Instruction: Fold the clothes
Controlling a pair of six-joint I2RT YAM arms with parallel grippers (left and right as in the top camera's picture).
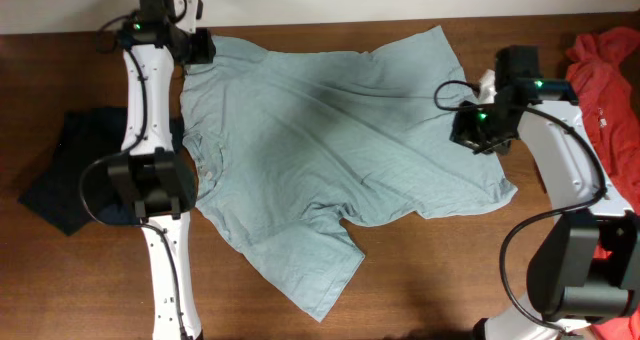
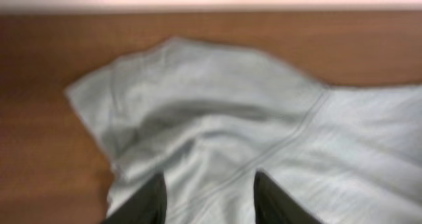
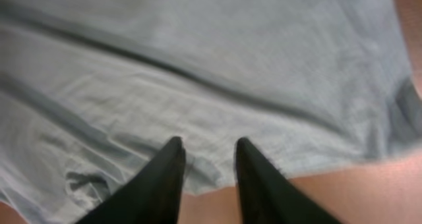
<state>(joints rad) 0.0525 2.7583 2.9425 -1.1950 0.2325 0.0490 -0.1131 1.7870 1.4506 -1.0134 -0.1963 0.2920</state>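
The clothes, a pale grey-blue T-shirt, lie spread flat on the brown table, neck to the left and hem to the right. My left gripper hovers at the far-left sleeve. In the left wrist view that sleeve lies rumpled under the open left gripper, with the cloth well below the empty jaws. My right gripper sits at the hem on the right side. Seen from the right wrist, the right gripper stands open over the hem edge. The left arm hides part of the neck.
A dark navy garment lies at the table's left edge, partly under the left arm. A red-orange garment lies at the far right. Something small and white shows beside the right arm. The far table edge runs close behind the left sleeve.
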